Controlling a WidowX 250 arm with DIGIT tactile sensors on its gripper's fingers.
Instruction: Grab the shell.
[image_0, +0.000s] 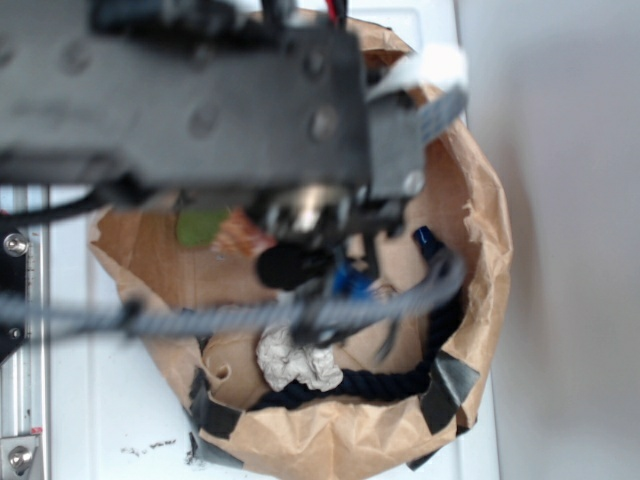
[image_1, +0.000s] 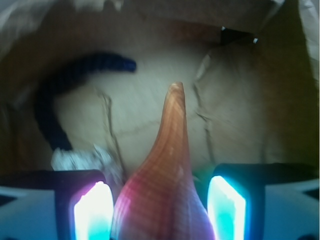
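The shell (image_1: 165, 190) is orange-brown with fine ribs, and its thin tail points away from the camera. Its wide body fills the gap between the two glowing pads (image_1: 92, 212) and touches both at the bottom of the wrist view. My gripper (image_1: 160, 210) is shut on it. In the exterior view only a striped orange bit of the shell (image_0: 240, 238) shows under the blurred black arm, with the gripper (image_0: 310, 250) inside the brown paper bag (image_0: 485, 230).
A dark blue rope (image_0: 380, 385) curls along the bag's floor, also seen as rope (image_1: 55, 100). A whitish crumpled lump (image_0: 295, 362) lies near the front. A green fuzzy toy (image_0: 200, 228) and a blue object (image_0: 350, 280) lie under the arm. A grey cable (image_0: 250, 318) crosses in front.
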